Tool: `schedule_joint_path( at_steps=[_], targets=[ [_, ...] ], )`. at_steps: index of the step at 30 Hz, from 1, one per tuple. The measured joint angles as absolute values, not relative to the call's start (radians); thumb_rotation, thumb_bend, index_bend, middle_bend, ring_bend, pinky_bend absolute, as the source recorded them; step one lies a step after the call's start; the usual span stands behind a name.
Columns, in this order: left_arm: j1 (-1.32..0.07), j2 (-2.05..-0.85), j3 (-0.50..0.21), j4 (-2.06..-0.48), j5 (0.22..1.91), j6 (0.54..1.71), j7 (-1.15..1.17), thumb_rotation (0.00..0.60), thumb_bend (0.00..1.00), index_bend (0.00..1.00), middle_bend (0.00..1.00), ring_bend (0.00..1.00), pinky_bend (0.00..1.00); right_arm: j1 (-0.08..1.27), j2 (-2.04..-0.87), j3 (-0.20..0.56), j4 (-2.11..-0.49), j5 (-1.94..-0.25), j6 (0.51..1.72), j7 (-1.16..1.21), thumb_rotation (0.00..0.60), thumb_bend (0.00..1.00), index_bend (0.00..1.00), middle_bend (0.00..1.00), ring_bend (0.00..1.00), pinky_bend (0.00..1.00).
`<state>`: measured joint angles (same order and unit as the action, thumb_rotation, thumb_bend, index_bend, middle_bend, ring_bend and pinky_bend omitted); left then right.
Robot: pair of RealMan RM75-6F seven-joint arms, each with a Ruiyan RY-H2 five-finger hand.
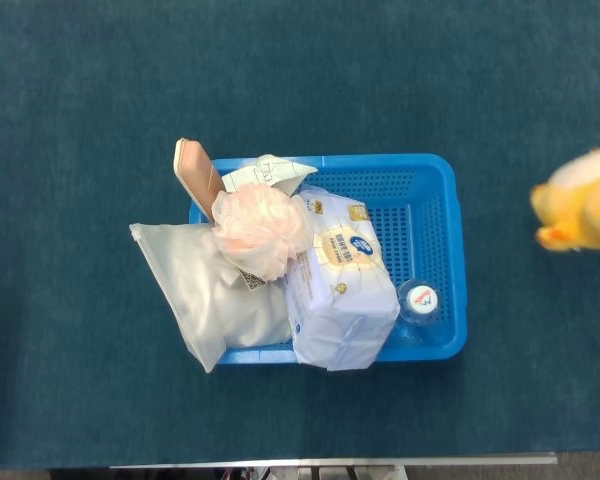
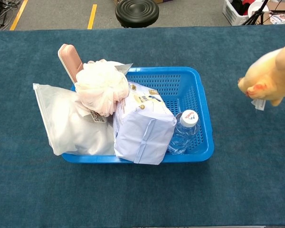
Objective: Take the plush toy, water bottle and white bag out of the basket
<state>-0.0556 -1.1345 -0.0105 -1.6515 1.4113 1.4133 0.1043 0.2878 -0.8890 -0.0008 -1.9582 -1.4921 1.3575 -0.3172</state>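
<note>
The yellow-orange plush toy (image 2: 270, 78) hangs clear of the blue plastic mesh basket (image 2: 199, 83), well to its right, above the teal cloth-covered table (image 1: 280, 70); only part of it shows at the frame edge. The right hand carrying it lies outside both views, so I cannot tell how its fingers sit. Inside the basket, the clear water bottle with a white cap (image 2: 184, 129) stands upright in the right near corner, just beside the pale wrapped tissue pack (image 2: 142, 128). The white frosted bag (image 2: 71, 123) leans over the left rim, under a peach mesh bath sponge (image 2: 100, 85). A pale sliver at the head view's left edge cannot be identified
</note>
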Motion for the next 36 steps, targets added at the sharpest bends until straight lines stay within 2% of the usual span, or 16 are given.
schedule_joint_path(
  at_steps=[3, 9, 17, 24, 29, 36],
  targets=[
    [-0.057, -1.133, -0.011, -1.656, 1.409, 1.411, 0.11, 0.6, 0.28, 0.44, 0.42, 0.33, 0.5, 0.283, -0.863, -0.015, -1.984, -1.412, 1.296, -0.349, 0.6, 0.0, 0.27, 0.26, 0.2, 0.4],
    [-0.059, -1.138, -0.012, -1.656, 1.405, 1.408, 0.114, 0.6, 0.28, 0.44, 0.42, 0.33, 0.5, 0.282, -0.802, -0.022, -2.043, -1.335, 1.23, -0.374, 0.6, 0.0, 0.12, 0.14, 0.11, 0.31],
    [-0.057, -1.141, -0.011, -1.65, 1.401, 1.407, 0.107, 0.6, 0.28, 0.45, 0.42, 0.33, 0.5, 0.275, -0.824, -0.004, -2.016, -1.445, 1.271, -0.287, 0.6, 0.0, 0.1, 0.14, 0.1, 0.31],
    [-0.057, -1.144, -0.01, -1.642, 1.397, 1.403, 0.1, 0.6, 0.28, 0.45, 0.42, 0.33, 0.5, 0.31, -0.877, 0.005, -1.964, -1.601, 1.259, -0.178, 0.6, 0.0, 0.12, 0.2, 0.1, 0.3],
    [-0.058, -1.145, -0.011, -1.636, 1.392, 1.398, 0.093, 0.6, 0.28, 0.45, 0.42, 0.33, 0.5, 0.375, -0.917, 0.01, -1.941, -1.679, 1.192, -0.098, 0.6, 0.0, 0.16, 0.24, 0.13, 0.31],
    [-0.056, -1.143, -0.011, -1.631, 1.392, 1.4, 0.08, 0.6, 0.28, 0.45, 0.42, 0.33, 0.5, 0.464, -0.955, 0.015, -1.935, -1.705, 1.062, -0.069, 0.6, 0.0, 0.2, 0.28, 0.17, 0.35]
  ],
)
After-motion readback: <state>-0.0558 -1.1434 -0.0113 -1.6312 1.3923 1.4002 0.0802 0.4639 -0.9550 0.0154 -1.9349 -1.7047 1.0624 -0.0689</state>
